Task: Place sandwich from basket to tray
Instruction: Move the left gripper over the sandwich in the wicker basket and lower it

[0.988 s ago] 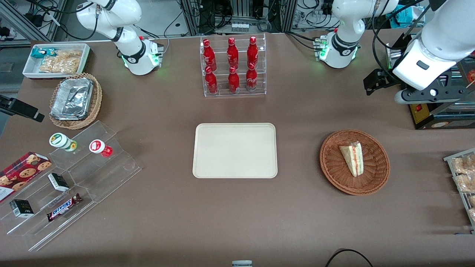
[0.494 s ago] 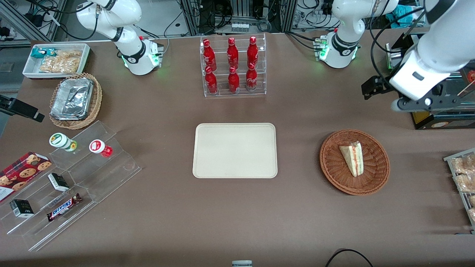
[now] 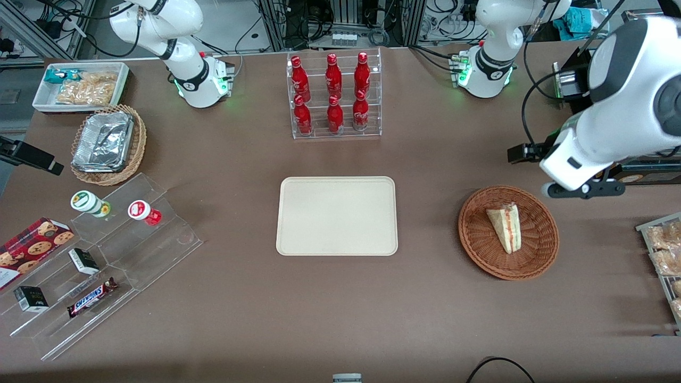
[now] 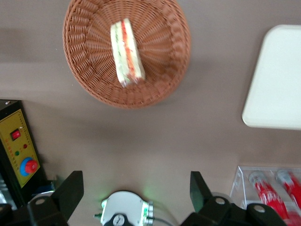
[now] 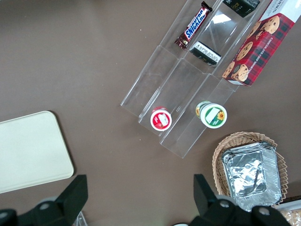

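The sandwich [image 3: 505,227] lies in the round basket [image 3: 537,250], at about seven o'clock from the hand [image 3: 580,190], which hovers above the tabletop [image 3: 436,159] just off the basket's rim, fingers [image 4: 70,193] spread apart and holding nothing. The tray [image 3: 337,216] sits bare at nine o'clock from the basket, open tabletop between them.

1. the front view was evenly and brightly lit from overhead, with soft, short shadows on the brown surface [image 3: 239,298].
2. the foil containers [image 3: 104,141] showed bright glare, and the clear acrylic stand [image 3: 106,266] caught pale reflections.
3. in the left wrist view the sandwich [image 4: 126,52] and basket [image 4: 89,89] looked slightly blurred; the end effector [image 4: 136,197] fingers [image 4: 70,190] were dark and soft-edged.
4. green indicator lights glowed at the arm bases.
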Controlling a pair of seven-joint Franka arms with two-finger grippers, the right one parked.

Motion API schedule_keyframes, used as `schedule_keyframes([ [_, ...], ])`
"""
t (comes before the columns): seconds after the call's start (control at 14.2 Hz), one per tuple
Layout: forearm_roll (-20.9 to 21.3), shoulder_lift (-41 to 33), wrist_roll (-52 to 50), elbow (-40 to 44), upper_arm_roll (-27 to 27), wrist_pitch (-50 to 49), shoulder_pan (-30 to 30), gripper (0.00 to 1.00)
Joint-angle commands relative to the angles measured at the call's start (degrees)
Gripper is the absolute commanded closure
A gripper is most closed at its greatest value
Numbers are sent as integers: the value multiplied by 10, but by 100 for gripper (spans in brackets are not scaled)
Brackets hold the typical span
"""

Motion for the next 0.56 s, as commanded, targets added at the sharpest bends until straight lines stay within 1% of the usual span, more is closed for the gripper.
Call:
schedule_keyframes([
  [0.0, 9, -13, -66, -127, 0, 143, 22, 0],
  [0.21, 9, -15, -114, -263, 23, 335, 30, 0],
  [0.28, 9, -11, -128, -294, 29, 385, 31, 0],
  [0.49, 9, 3, -129, -327, 45, 442, 31, 0],
])
